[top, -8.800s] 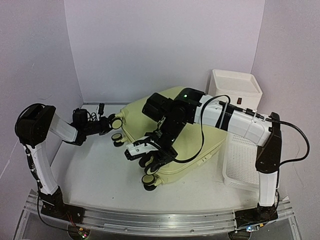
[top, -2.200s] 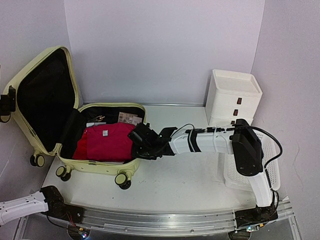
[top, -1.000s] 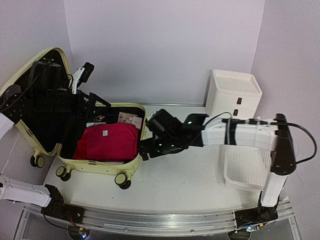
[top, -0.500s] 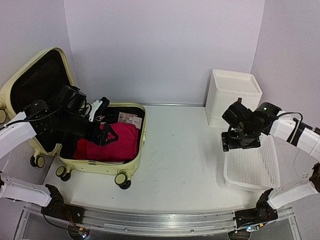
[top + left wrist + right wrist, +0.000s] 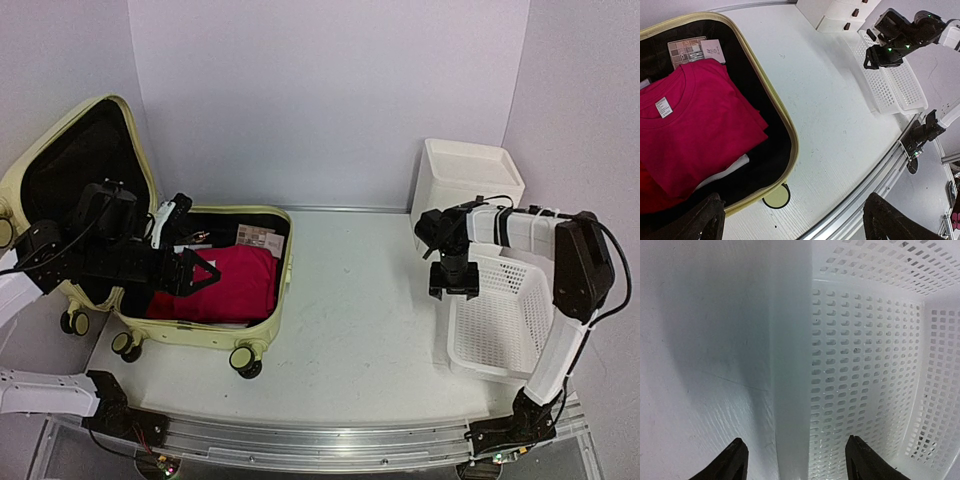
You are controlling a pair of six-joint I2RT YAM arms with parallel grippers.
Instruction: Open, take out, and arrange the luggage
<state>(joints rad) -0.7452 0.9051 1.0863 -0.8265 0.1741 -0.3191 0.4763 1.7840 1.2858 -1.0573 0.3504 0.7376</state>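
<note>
The pale yellow-green luggage (image 5: 284, 270) lies open at the left of the table, its black-lined lid (image 5: 70, 165) standing up against the left wall. A folded red shirt (image 5: 235, 285) fills the lower half, shown close in the left wrist view as the shirt (image 5: 690, 130) inside the luggage rim (image 5: 786, 135). My left gripper (image 5: 190, 275) hovers open over the shirt with nothing between its fingers (image 5: 700, 222). My right gripper (image 5: 455, 285) straddles the left rim of the white mesh basket (image 5: 790, 390), jaws apart and not touching it.
A small patterned box (image 5: 687, 48) and a card lie at the far end of the luggage. The mesh basket (image 5: 505, 325) sits at the right, the white drawer box (image 5: 470, 180) behind it. A caster wheel (image 5: 776, 196) juts toward the table's front edge.
My right gripper has moved down onto the basket's left rim, and its jaws have narrowed. The left gripper has drawn back slightly to the left over the shirt.
</note>
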